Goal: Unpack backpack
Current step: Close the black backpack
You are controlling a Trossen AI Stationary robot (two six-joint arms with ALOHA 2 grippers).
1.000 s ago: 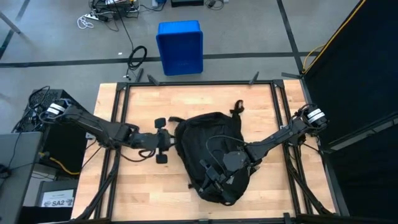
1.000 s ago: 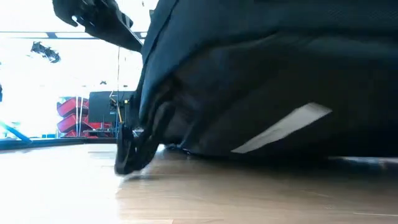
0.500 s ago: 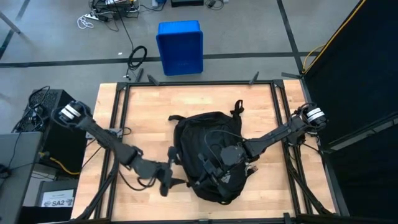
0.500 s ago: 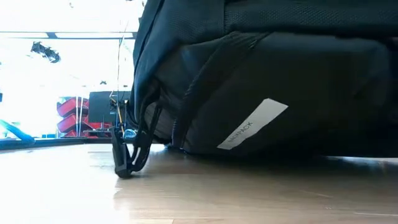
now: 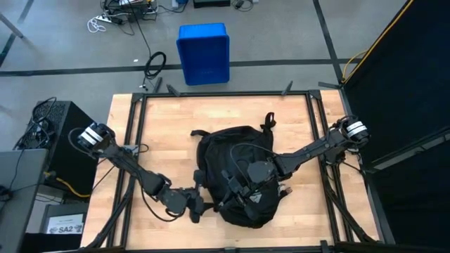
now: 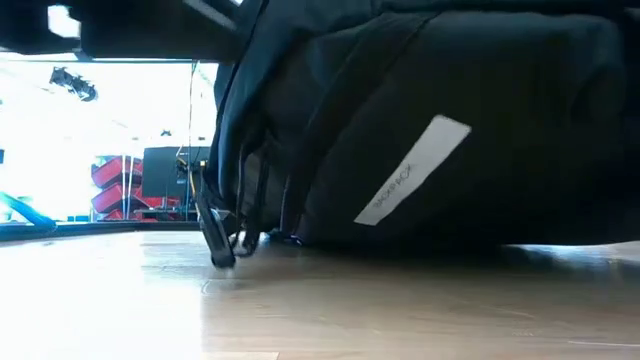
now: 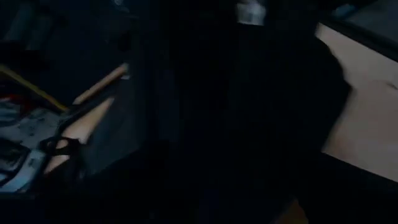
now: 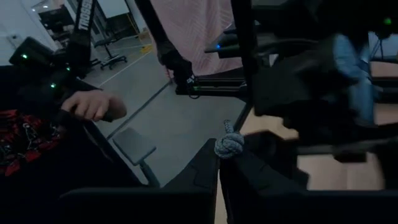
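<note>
The black backpack (image 5: 239,172) lies mid-table on the wooden table (image 5: 162,133); the left gripper (image 5: 199,209) sits low at its near left edge, fingers spread apart, the fabric just ahead of them; the right gripper (image 5: 239,191) rests on top of the pack, fingers pressed together, whether pinching fabric I cannot tell; a white label (image 6: 412,170) faces the low view

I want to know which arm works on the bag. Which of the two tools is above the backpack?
The right tool: it is over the black backpack, near its front end. The left tool is beside the backpack, over the wooden table.
</note>
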